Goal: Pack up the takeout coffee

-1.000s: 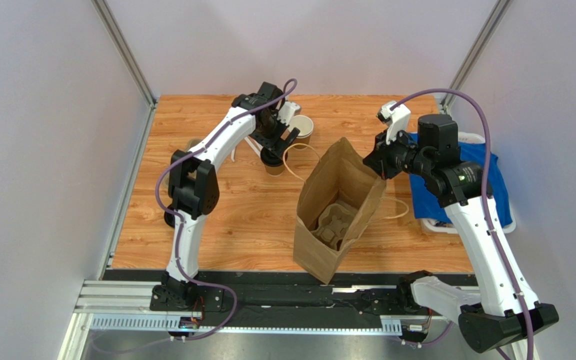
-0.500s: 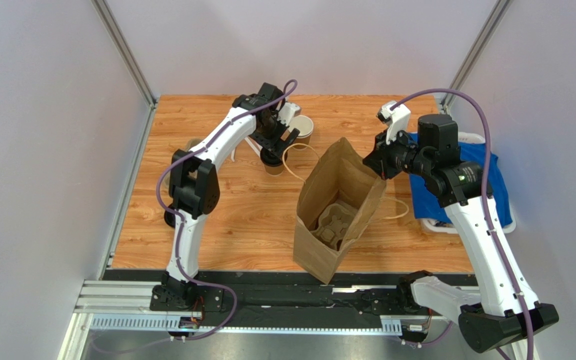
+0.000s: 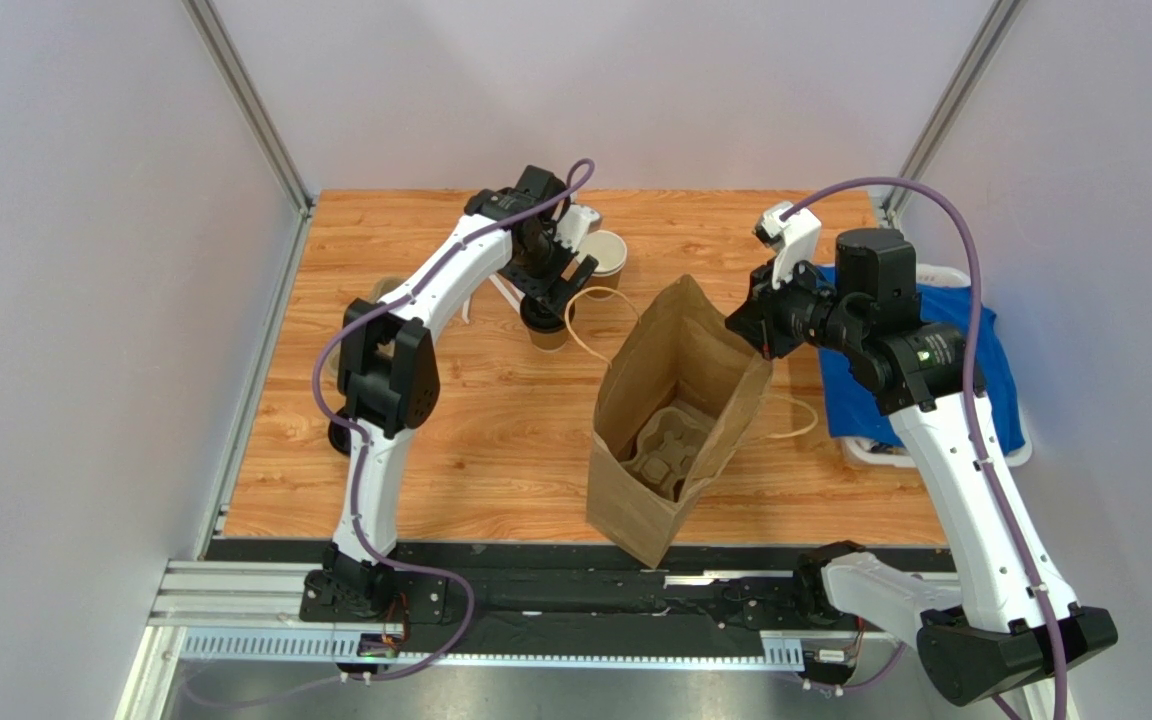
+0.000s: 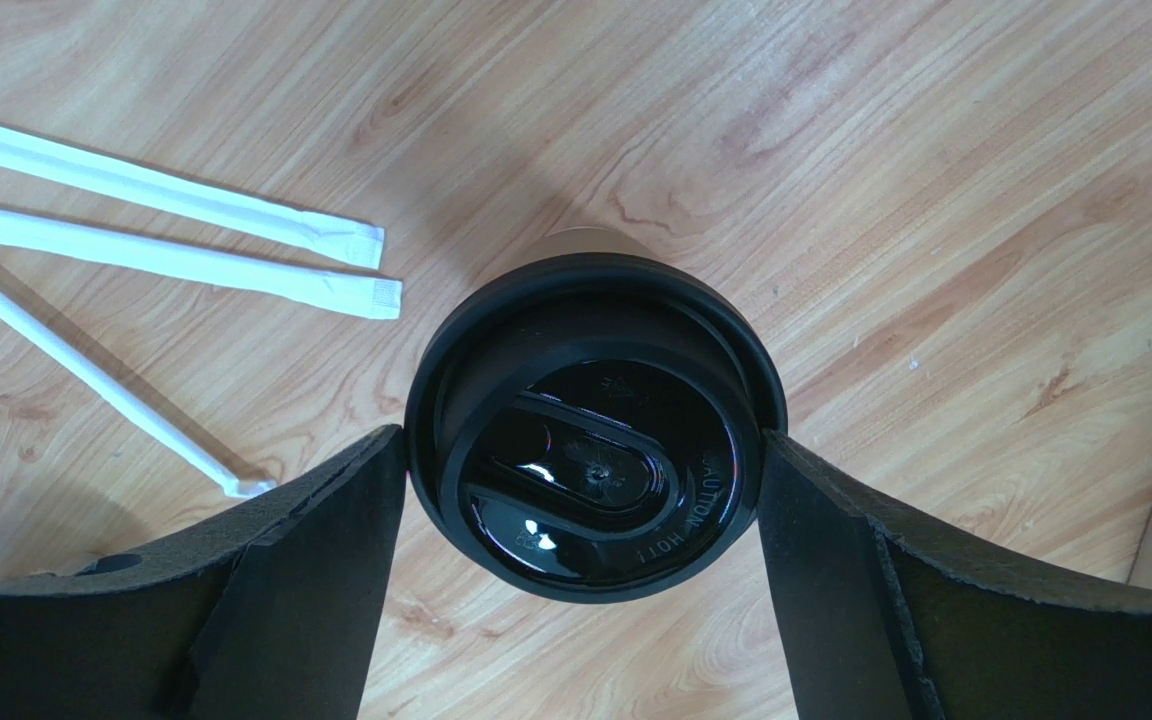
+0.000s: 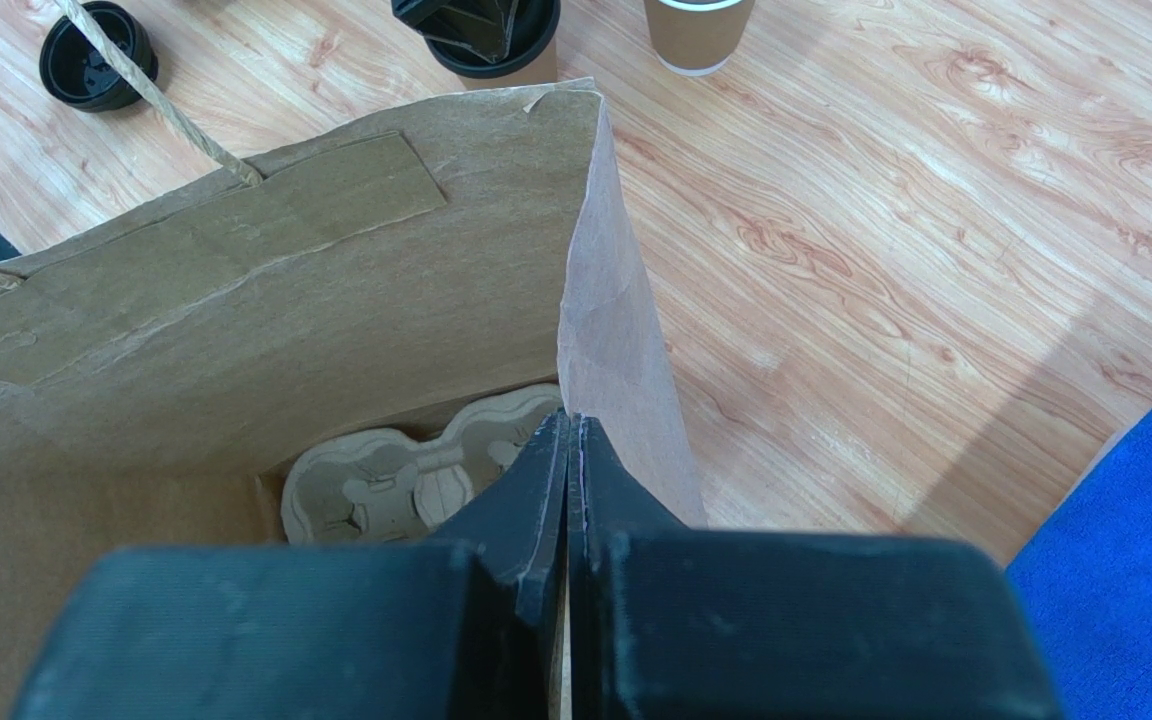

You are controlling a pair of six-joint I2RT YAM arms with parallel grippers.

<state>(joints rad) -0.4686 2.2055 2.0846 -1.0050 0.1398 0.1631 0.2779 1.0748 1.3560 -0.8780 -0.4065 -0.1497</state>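
Jaws of left gripper [image 4: 585,495] spread, flanking takeout coffee [image 4: 594,423] at frame centre; contact unclear. Cup upright, lid up, on tabletop [image 4: 913,195]; open wood above, wrapped straws [image 4: 162,225] upper left. Right gripper [image 5: 569,450] jaws pinch paper bag [image 5: 312,285] rim.

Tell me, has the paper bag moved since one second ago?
No. In the top view the bag stands at the same spot on the table, its rim pinched in the right pincer.

Glossy black plastic lid [image 4: 594,447], matt kraft paper bag [image 5: 312,285], smooth wood-grain table [image 4: 913,195].
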